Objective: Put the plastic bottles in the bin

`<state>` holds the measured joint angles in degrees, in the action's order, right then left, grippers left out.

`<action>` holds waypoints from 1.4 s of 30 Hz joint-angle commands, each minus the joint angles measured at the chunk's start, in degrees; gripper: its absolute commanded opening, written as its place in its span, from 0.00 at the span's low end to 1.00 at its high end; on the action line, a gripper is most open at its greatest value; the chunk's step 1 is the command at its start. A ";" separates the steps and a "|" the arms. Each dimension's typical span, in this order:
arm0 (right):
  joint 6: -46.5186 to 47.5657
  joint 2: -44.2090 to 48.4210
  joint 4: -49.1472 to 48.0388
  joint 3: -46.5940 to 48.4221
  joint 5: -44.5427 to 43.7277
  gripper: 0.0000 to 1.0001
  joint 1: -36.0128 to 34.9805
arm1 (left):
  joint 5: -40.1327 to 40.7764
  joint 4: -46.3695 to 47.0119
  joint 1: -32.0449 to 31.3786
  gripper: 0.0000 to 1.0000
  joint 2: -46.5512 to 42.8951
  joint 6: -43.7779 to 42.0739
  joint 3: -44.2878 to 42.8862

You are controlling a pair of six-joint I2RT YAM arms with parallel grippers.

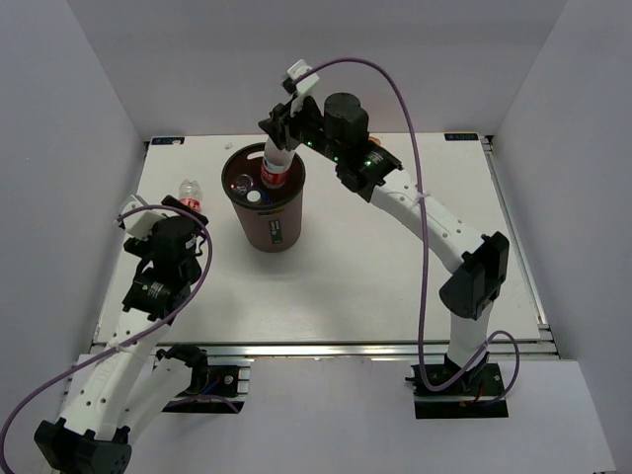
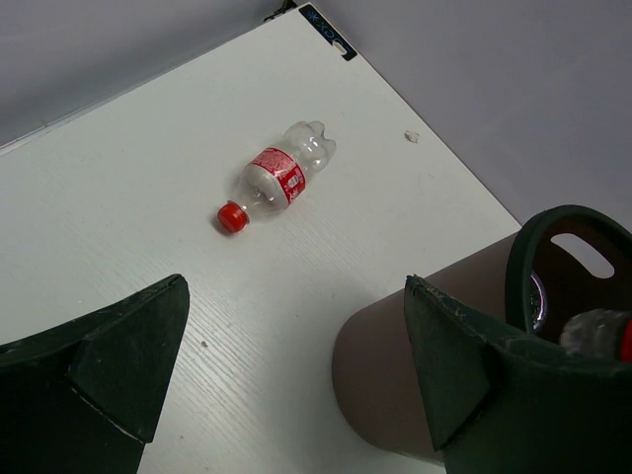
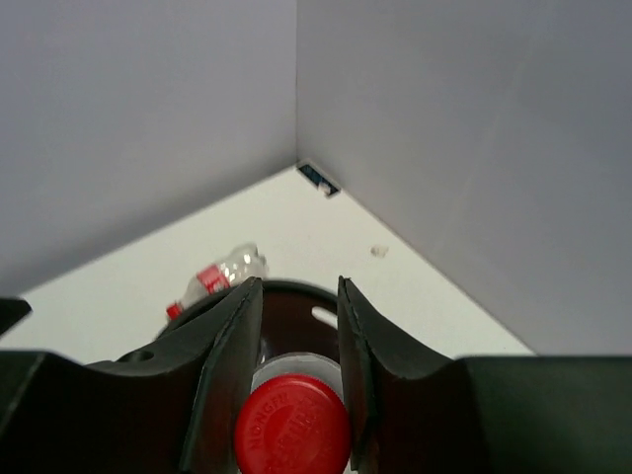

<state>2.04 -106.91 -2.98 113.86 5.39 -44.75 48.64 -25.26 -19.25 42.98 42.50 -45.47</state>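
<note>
Your right gripper (image 3: pixel 299 326) is clamped on a red-capped bottle (image 1: pixel 275 168), its base inside the bin (image 1: pixel 281 232) toward the table's (image 1: pixel 395 286) far edge. An orange bottle at the far edge and the loose bottle (image 2: pixel 278 178) by the left edge look left; your left gripper (image 2: pixel 296 296) hangs wide open, empty, near it.

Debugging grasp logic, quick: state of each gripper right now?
Left gripper: open, empty.
Right gripper: shut on clear red-capped plastic bottle over maroon cylindrical plastic bin.

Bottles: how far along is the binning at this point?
Done: the bin seemingly holds some bottles already. In hand: right jaws grip a red-capped bottle at its mouth. Remaining: two loose bottles lie on the table, left jaws open near one.
</note>
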 commanded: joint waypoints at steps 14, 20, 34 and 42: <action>0.42 -3.73 -0.35 -12.34 4.89 0.04 -1.04 | -1.01 0.73 0.00 0.98 1.23 -0.49 -0.23; 1.74 -7.43 0.70 -10.60 2.44 0.89 -1.21 | -1.18 0.29 0.00 0.98 1.67 -0.40 -0.49; -0.28 8.28 -3.43 -12.43 3.14 0.89 -1.21 | -9.68 1.34 6.03 0.98 12.91 -4.52 -7.16; -0.90 23.93 -8.09 -27.01 -7.22 0.89 -0.43 | -35.08 14.00 19.06 0.98 30.02 -24.81 -12.43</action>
<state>1.67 -86.30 -7.20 90.94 3.46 -45.71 25.50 -17.34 -2.37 68.29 27.94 -53.39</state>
